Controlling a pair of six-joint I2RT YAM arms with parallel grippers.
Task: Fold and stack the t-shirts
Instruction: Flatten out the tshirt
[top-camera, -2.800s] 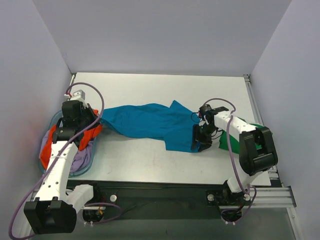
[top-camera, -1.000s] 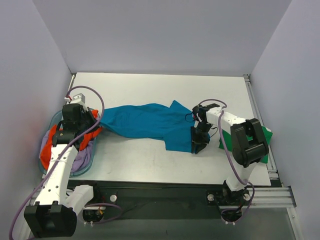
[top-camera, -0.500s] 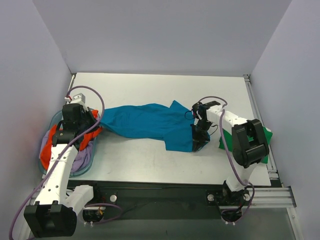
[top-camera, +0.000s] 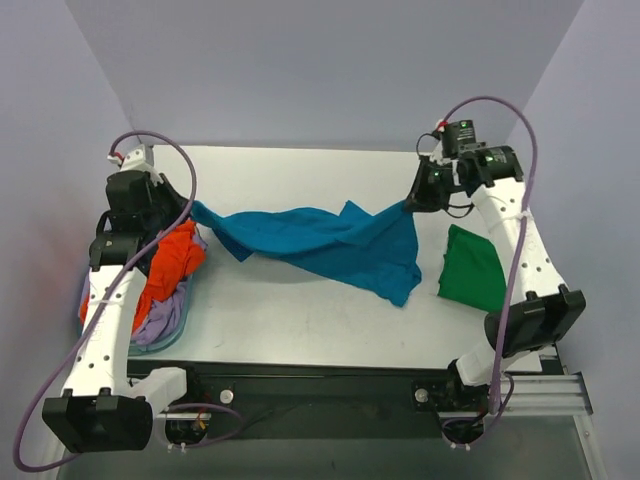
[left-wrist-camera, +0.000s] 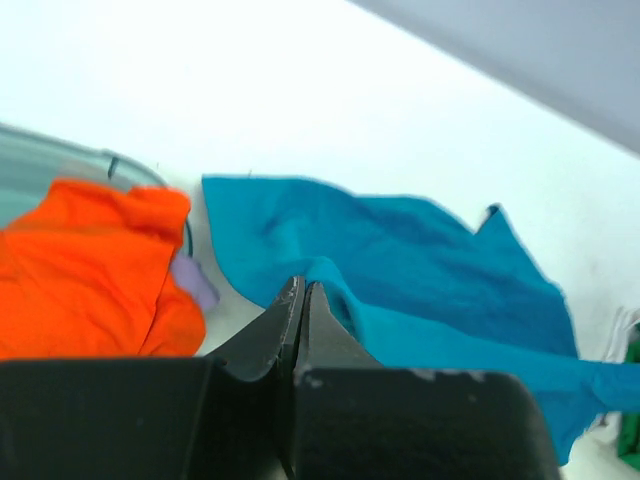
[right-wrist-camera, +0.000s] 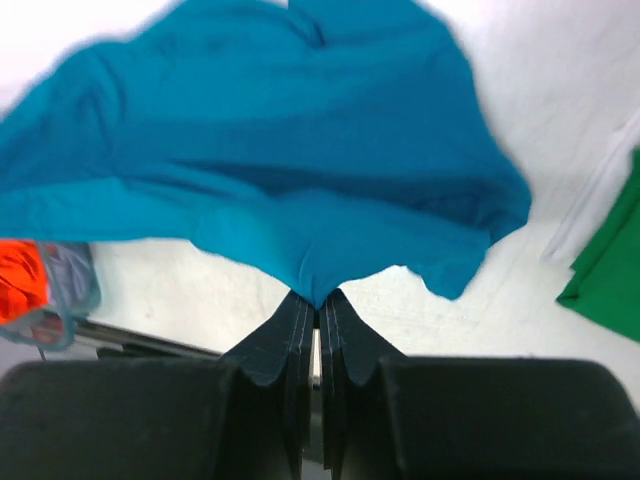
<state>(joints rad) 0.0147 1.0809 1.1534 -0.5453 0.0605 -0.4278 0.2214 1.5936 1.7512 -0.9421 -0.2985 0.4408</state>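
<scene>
Over at ten o'clock on the bench, my left end effector is clenched on one corner of the teal shirt. The wrist view shows its fingers pressed together with blue cloth pinched at the tips. At two o'clock my right end effector is likewise clamped on the opposite edge. The shirt hangs between them as a sagging band, its lower flap trailing toward five o'clock, and whether that flap touches the bench I cannot tell.

I judge it light, limp and prone to bunching. A pinch at corners or hems, as now, should let it spread flat under gentle tension, while a mid-panel grab would only crumple it.

Beyond the left end effector, the orange shirt and lavender shirt sit heaped in the basket at eight o'clock. The green shirt lies folded at four o'clock.

Half a second ago the right end effector was low, at the shirt's near-right corner on the bench. Since then both arms have risen and drawn apart, lifting the cloth, and the green shirt is now uncovered.
</scene>
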